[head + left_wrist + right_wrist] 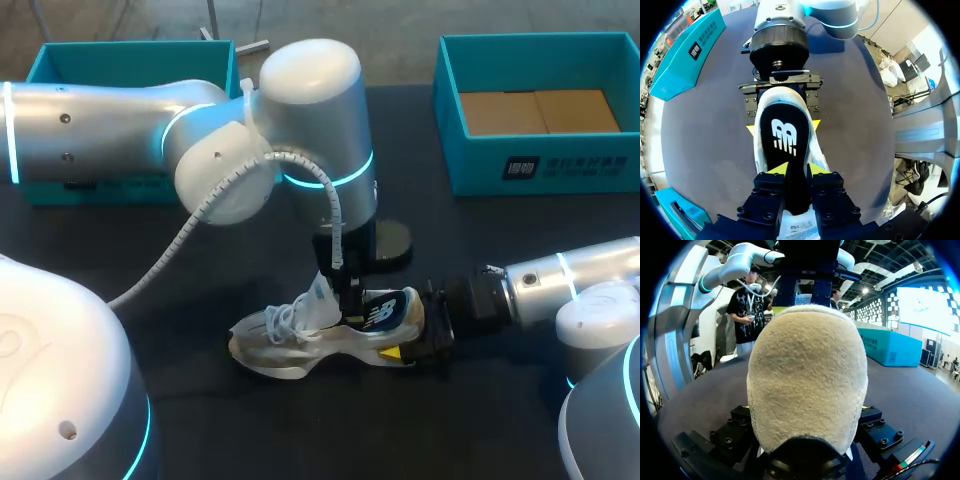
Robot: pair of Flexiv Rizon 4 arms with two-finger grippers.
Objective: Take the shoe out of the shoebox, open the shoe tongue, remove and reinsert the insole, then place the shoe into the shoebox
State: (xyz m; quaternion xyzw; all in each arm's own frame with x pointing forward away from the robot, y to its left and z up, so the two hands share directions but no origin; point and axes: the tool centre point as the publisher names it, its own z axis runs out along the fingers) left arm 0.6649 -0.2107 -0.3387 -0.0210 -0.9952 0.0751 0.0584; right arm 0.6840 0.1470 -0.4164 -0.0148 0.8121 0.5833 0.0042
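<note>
Start from the dark table [480,420], carrying two teal boxes along the far side: the left shoebox [90,55], largely hidden behind the left arm [310,110], and the right shoebox [500,150], open, with brown card on the floor. Note the right arm [570,275] entering low from the right. Locate the shoe [290,350] outside both boxes, mid-table, sole down, well apart from either box. Read the long axis as running side to side in the head view: toe toward the left, heel toward the right arm. Find the black insole [785,135] inside the shoe on the same axis, white logo facing up; seated flat or partly lifted, cannot tell. Record the left gripper [799,169] above the shoe's mouth, clenched on the forward part of the insole, one yellow tip against each edge. Record the right gripper [783,127] at the heel, clamped on the shoe from both sides. Note the white tongue [322,298] standing up just beside the left gripper, and the laces [280,322] lying loose ahead of it. Treat the toe as unseen in both wrist views; in the right wrist view, expect only the cream heel, covering most of the gripper's own fingertips.
</note>
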